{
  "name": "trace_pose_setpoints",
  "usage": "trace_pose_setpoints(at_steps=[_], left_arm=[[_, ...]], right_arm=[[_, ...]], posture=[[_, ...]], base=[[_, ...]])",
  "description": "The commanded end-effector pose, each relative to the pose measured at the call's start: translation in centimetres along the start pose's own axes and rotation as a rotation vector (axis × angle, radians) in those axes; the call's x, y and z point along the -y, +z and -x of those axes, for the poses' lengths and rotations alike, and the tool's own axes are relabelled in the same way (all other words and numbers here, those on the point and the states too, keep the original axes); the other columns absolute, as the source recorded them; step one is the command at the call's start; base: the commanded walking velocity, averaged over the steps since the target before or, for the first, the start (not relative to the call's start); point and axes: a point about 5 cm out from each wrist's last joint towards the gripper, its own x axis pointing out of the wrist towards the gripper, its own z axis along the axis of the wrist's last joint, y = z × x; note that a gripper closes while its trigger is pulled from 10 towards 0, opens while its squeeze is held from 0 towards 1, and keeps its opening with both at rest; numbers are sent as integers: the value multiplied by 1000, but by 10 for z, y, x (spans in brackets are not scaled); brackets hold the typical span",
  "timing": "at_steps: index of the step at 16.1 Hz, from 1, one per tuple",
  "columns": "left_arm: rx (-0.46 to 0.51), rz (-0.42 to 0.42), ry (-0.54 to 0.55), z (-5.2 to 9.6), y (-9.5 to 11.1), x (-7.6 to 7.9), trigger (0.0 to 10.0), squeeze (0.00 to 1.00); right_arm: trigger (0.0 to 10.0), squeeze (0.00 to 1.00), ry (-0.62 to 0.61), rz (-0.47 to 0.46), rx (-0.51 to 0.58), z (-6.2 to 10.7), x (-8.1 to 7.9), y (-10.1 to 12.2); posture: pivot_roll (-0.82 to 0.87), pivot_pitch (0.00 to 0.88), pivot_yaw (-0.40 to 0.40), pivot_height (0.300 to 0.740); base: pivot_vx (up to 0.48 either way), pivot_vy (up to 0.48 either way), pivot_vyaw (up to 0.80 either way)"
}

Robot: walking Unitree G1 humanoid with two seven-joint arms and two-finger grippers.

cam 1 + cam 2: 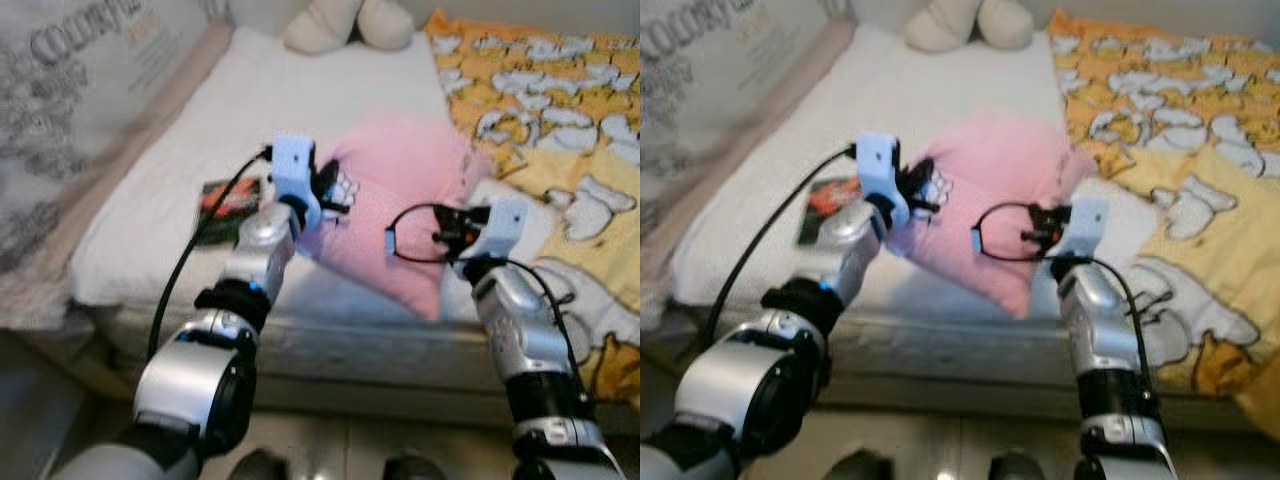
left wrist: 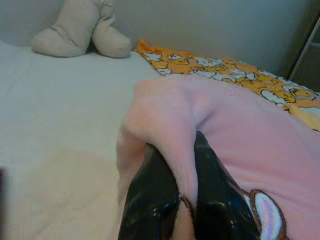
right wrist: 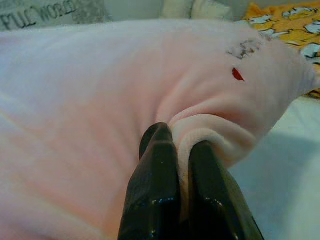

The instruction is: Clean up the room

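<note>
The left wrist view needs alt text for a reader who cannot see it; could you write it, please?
Two black fingers pinch a fold of a pink pillow over a white bed. Beyond lie a beige plush toy and an orange blanket.

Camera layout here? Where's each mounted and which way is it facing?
Left eye: head, looking down at bed; both arms show, holding pink pillow.
Right eye: same scene, stereo twin.
Left wrist: along left end effector, pinching pillow edge.
Right wrist: along right end effector, pinching pillow edge.
Shared: pillow, orange blanket.
</note>
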Motion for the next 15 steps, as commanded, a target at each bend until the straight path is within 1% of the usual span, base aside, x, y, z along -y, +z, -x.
trace_pose_setpoints(at_steps=[1,5,7,8,10,11,12,15], left_arm=[[46,-23,83,4,11,-20,10000,0],[35,-21,106,4,11,-25,10000,0],[39,-41,110,4,11,-24,10000,0],[51,-67,128,4,12,-25,10000,0],[34,-69,146,3,11,-25,10000,0],[37,-56,160,4,11,-26,10000,0],[33,-43,205,5,10,-31,10000,0],[47,-43,225,5,11,-31,10000,0]], right_arm=[[0,0,-3,1,15,-2,-1,3],[0,0,10,0,4,-2,-5,-3],[0,0,8,22,-5,-3,-6,-4],[0,0,8,25,-10,-3,-6,-5],[0,0,18,59,-19,-2,-6,-6],[0,0,20,60,-32,-2,-6,-8],[0,0,22,67,-39,-2,-5,-10],[0,0,27,78,-40,-3,-6,-11]], posture=[[-40,0,24,711],[-33,0,26,711],[-33,0,28,711],[-33,0,28,711],[-33,0,28,715],[-32,0,28,715],[-30,0,26,715],[-27,0,22,715]], base=[[0,480,0],[0,480,0],[0,480,619],[0,480,500],[0,0,478],[0,0,0],[472,0,0],[477,0,0]])
